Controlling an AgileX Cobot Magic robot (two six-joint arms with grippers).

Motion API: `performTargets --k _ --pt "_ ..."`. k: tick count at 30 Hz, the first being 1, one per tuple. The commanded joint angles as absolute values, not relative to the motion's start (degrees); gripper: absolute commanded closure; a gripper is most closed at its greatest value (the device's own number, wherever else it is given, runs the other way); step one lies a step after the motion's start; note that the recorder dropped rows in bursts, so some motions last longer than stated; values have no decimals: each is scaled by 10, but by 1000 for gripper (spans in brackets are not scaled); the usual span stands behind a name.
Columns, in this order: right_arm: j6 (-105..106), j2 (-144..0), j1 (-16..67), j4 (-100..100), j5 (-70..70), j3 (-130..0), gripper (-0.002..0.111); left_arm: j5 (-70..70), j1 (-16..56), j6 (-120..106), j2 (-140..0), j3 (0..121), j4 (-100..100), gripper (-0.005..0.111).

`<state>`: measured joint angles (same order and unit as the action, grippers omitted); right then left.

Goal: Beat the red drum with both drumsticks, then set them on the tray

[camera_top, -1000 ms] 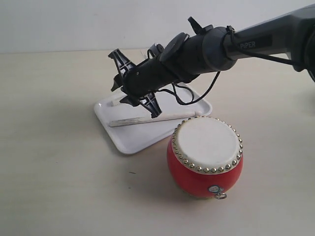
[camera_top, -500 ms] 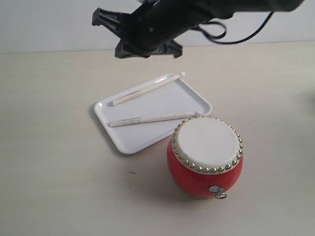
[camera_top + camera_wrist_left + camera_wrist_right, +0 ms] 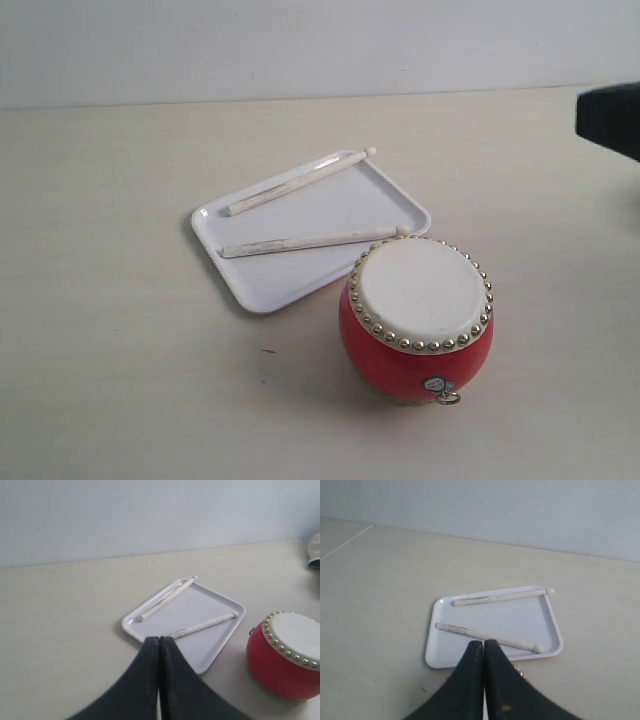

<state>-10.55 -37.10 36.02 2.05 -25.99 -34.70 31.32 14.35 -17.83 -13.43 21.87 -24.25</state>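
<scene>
The red drum [image 3: 416, 320] stands upright on the table, its cream skin ringed with gold studs, just in front of the white tray [image 3: 330, 205]. Both drumsticks lie on the tray: one [image 3: 298, 183] along its far edge, the other [image 3: 310, 241] along the edge nearest the drum. In the left wrist view my left gripper [image 3: 159, 640] is shut and holds nothing, hovering short of the tray [image 3: 210, 650], with the drum [image 3: 287, 655] off to one side. My right gripper [image 3: 483, 643] is also shut and empty, away from the tray [image 3: 490, 615]; the drum is almost hidden behind it in the right wrist view.
A dark piece of the right arm [image 3: 612, 118] shows at the right edge of the exterior view. A pale rounded object [image 3: 314, 551] peeks in at the edge of the left wrist view. Beige tabletop [image 3: 120, 330] stretches around the tray and drum.
The right arm, which was over the tray with its gripper open a second ago, rose and pulled away to the right edge. The far drumstick now lies uncovered on the tray.
</scene>
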Motion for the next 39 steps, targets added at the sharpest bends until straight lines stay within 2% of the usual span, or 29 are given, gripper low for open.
performTargets --k 1,6,24,28,34,38,39 --pt "-117 -292 360 32 -252 -282 108 307 146 -176 -122 205 -250 107" --pt "-119 -245 360 12 -268 -256 108 312 146 -176 -122 205 -242 107" --pt "-121 -244 360 10 -268 -256 108 311 145 -176 -110 205 -242 107" --pt "-121 -244 360 10 -268 -256 108 310 117 -209 -66 198 -198 107" --pt "-121 -244 360 7 -268 -256 108 154 45 -248 0 75 -176 107" --pt "-121 -244 360 5 -268 -256 108 40 5 -232 0 0 -243 107" --pt "-121 -244 360 5 -268 -256 108 73 -2 -237 0 0 -240 107"
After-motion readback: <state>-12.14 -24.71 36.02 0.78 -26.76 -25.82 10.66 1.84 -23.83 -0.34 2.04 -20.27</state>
